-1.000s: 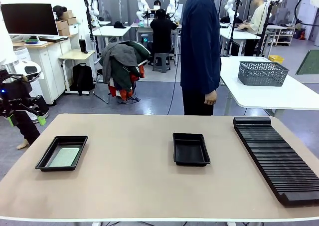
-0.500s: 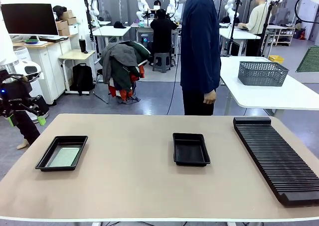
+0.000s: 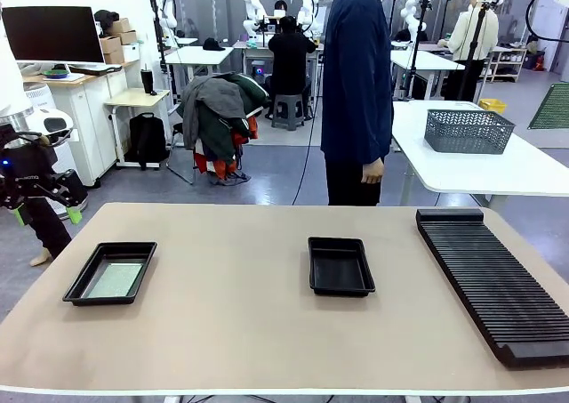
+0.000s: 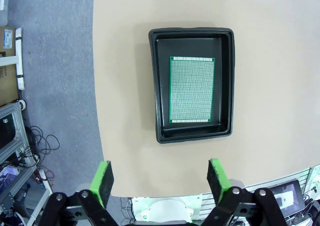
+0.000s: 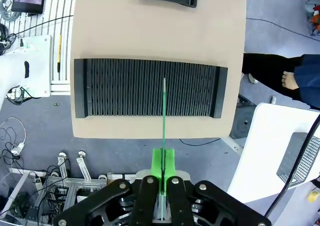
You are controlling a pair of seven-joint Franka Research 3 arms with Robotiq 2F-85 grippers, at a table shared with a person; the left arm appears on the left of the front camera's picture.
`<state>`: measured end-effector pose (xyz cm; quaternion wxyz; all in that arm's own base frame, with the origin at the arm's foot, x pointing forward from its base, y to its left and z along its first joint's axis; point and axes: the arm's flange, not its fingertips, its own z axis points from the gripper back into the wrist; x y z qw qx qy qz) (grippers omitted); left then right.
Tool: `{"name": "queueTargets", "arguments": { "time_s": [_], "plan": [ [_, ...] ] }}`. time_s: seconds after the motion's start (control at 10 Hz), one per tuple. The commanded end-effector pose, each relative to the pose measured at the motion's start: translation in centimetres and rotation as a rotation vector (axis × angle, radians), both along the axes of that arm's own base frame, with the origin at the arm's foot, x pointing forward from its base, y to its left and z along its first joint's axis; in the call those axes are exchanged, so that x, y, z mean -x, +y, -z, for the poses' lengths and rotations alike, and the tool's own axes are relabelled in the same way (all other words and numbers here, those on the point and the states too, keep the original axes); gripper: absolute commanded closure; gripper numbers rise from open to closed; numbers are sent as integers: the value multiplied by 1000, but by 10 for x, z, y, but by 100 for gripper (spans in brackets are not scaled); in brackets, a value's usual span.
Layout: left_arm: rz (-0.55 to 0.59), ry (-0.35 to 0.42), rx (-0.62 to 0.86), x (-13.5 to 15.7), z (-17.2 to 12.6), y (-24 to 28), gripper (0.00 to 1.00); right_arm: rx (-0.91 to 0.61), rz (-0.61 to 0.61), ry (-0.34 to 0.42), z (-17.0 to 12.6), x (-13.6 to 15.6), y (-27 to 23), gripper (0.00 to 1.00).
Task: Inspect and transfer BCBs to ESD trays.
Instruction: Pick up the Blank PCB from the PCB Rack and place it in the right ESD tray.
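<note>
- Right hand (image 5: 163,168): clenched on a BCB (image 5: 164,111), seen edge-on at the centre of the right wrist view, well above the slotted rack (image 5: 150,89). Only one edge is pinched, so slipping or twisting could be caused by a quick swing.
- Empty ESD tray (image 3: 340,270), centre of the front view: judged the destination. If the board is lowered askew, the rim may be struck and the board left propped on it.
- Left hand (image 4: 160,181): released, pads wide apart, well above the loaded ESD tray (image 4: 155,86), where a second BCB (image 4: 191,89) lies flat. No grip is made.
- Person (image 3: 356,83), upper centre, beyond the surface (image 3: 231,332): may be approached by a wide carry.
</note>
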<state>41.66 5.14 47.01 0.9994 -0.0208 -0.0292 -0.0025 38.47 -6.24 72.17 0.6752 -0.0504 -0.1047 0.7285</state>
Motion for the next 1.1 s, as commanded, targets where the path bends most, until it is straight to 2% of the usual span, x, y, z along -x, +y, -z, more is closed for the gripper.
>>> {"name": "queueTargets", "arguments": {
  "time_s": [0.0,0.2,0.4,0.8,1.0],
  "plan": [
    [-1,-8,9,0,2,0,0,-71,41,7,4,-10,3,98],
    [-1,-8,9,0,2,0,0,-241,244,80,17,-28,5,98],
    [-1,-8,9,0,2,0,0,-418,501,202,40,-45,14,98],
    [-1,-8,9,0,2,0,0,-642,897,542,109,-69,62,98],
    [-1,-8,9,0,2,0,0,-717,1055,654,151,-77,83,98]
  ]
}}
